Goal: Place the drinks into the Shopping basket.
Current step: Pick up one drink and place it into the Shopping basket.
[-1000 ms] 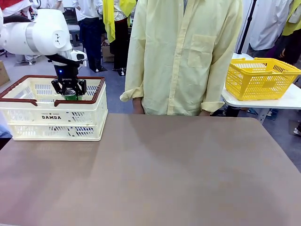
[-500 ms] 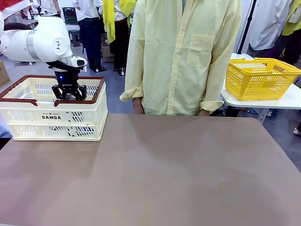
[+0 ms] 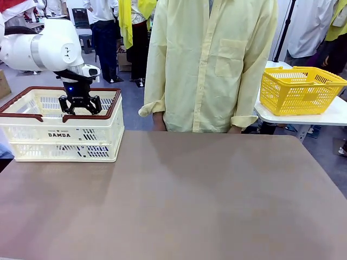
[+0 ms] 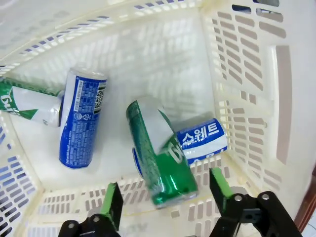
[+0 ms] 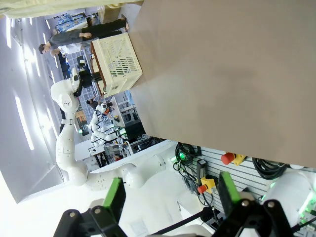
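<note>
Wrist view: four drinks (image 4: 160, 155) lying inside Shopping basket (image 4: 237, 74).

Brown table (image 3: 217, 195) across foreground; white side table (image 3: 303, 116) right edge, yellow mesh basket (image 3: 300, 90) on top; grey floor (image 3: 135, 108) behind.

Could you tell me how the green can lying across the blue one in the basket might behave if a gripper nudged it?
The green can lies tilted on a blue can, not flat on the Shopping basket floor, so a nudge would probably make it slide or roll off. Its smooth round wall looks slippery. Being slim and thin-walled, it may dent under a hard squeeze.
</note>
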`<action>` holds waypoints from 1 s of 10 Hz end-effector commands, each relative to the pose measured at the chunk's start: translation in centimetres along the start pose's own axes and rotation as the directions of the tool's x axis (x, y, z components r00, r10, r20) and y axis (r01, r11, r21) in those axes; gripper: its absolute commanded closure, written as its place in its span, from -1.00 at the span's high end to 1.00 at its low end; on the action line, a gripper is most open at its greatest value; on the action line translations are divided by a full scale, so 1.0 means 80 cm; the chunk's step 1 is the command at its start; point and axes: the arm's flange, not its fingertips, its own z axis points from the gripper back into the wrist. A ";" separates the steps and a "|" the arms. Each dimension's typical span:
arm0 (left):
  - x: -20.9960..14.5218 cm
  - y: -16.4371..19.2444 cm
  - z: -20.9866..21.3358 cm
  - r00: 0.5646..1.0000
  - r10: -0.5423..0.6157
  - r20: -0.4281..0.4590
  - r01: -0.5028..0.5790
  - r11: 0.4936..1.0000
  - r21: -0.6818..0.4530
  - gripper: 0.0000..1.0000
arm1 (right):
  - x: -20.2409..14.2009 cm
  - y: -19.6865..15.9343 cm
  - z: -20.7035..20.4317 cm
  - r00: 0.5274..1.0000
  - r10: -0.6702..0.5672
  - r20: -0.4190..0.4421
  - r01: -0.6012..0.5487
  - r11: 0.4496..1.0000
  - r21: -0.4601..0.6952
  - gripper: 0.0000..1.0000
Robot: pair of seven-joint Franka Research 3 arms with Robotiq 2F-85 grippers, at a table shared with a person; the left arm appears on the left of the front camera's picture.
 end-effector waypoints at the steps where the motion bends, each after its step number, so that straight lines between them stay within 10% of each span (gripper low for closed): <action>1: -0.003 -0.001 0.007 1.000 0.015 0.007 -0.015 1.000 -0.003 1.00 | -0.003 0.002 0.000 1.000 -0.003 -0.004 0.003 1.000 0.000 1.00; 6: -0.023 0.008 0.034 0.998 0.023 0.057 -0.019 0.998 -0.067 1.00 | -0.003 0.002 0.000 1.000 -0.003 -0.004 0.003 1.000 0.000 1.00; 10: -0.131 0.044 0.143 0.995 -0.095 0.037 0.102 0.920 -0.378 1.00 | -0.003 0.002 0.000 1.000 -0.003 -0.004 0.003 1.000 0.000 1.00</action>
